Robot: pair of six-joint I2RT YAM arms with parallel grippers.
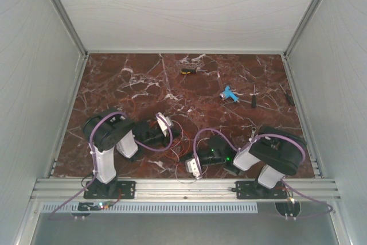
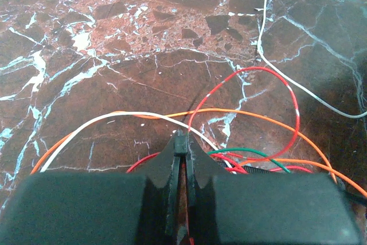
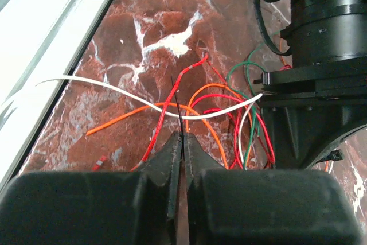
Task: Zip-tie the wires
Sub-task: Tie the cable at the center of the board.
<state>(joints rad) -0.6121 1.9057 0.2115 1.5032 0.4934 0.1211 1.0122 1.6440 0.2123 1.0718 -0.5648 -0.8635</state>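
Wires (image 1: 179,136) lie in a loose tangle on the dark red marble counter (image 1: 126,84), in the lower middle of the overhead view, between the two grippers and close to the front rail (image 1: 183,186). In the left wrist view, a red wire with pale bands (image 2: 295,113) loops through the right half of the frame and runs back down to the tips of the left gripper (image 2: 182,142). An orange wire (image 2: 258,116) and a white wire (image 2: 103,121) arc across the middle, and a green wire (image 2: 252,152) shows just right of the tips. The left jaws are pressed together with a small dark piece at their tip; I cannot tell whether any strand is pinched there. A second white wire (image 2: 261,38) trails from the top edge down to the right edge. In the right wrist view, the right gripper (image 3: 182,136) has its jaws closed on a thin black strand (image 3: 176,98) that rises from between them toward mid-frame. Red, orange, green and white strands cross just beyond the tips, up against the black body of the left arm (image 3: 327,55) at the right of the frame. In the upper right of the overhead view, well apart from the tangle, lie a blue tool (image 1: 229,94) and a screwdriver (image 1: 253,97). A small black-and-yellow item (image 1: 188,71) lies near the top centre.
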